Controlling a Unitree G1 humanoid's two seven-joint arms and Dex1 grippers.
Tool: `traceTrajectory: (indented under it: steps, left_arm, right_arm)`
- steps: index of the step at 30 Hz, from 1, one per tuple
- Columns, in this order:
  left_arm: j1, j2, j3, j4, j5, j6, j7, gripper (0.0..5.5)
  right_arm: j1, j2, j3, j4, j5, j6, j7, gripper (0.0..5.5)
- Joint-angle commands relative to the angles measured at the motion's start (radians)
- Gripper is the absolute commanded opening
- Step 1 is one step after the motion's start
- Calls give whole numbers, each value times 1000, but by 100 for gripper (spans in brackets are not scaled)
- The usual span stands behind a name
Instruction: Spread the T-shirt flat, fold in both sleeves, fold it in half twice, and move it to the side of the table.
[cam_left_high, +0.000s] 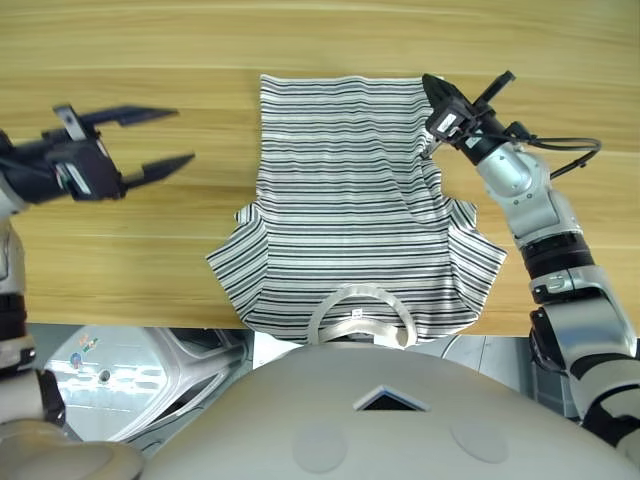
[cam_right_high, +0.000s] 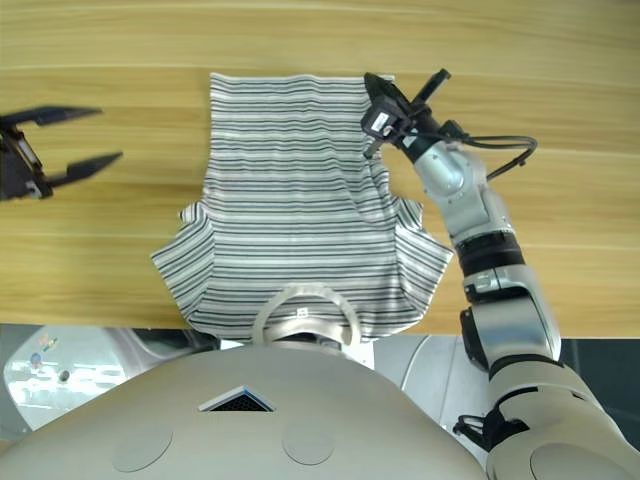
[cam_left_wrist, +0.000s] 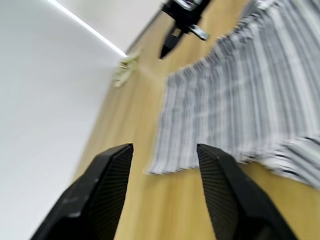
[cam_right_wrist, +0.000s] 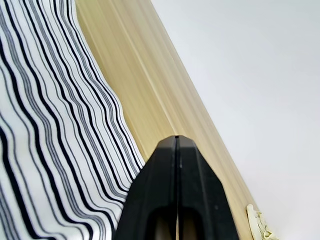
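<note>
At the far right hem corner of the T-shirt (cam_left_high: 340, 190) on the surface (cam_left_high: 150, 40), you are holding the right gripper (cam_left_high: 432, 85) pressed together, left gripper (cam_left_high: 185, 135) spread well aside, likely spreading it flat, so its rumpled right side is needing smoothing next.

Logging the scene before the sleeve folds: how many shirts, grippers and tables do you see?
T-shirt: 1
Grippers: 2 (left gripper, right gripper)
Table: 1
Total: 4
</note>
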Motion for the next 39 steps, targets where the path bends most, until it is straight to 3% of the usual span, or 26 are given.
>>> traceTrajectory:
  steps: [1,9,18,20,24,29,39]
  left_arm:
    - [89,45,-62,26,136,-51,-39,249]
    - [85,34,-255,63,439,-95,30,386]
    - [78,83,-318,92,555,-119,130,521]
    - [72,91,-333,94,552,-135,144,521]
    - [62,104,-362,109,559,-169,165,456]
    - [49,117,-390,128,565,-193,189,336]
    - [20,127,-415,165,595,-209,243,169]
  right_arm:
    - [35,-17,-36,-78,48,20,47,0]
    - [100,0,-75,-210,147,38,139,0]
    - [141,2,-100,-282,193,60,196,0]
    - [143,2,-103,-278,194,59,200,0]
    - [154,3,-107,-289,196,58,207,0]
    - [164,5,-107,-295,196,55,213,0]
    - [186,8,-110,-315,203,55,227,0]
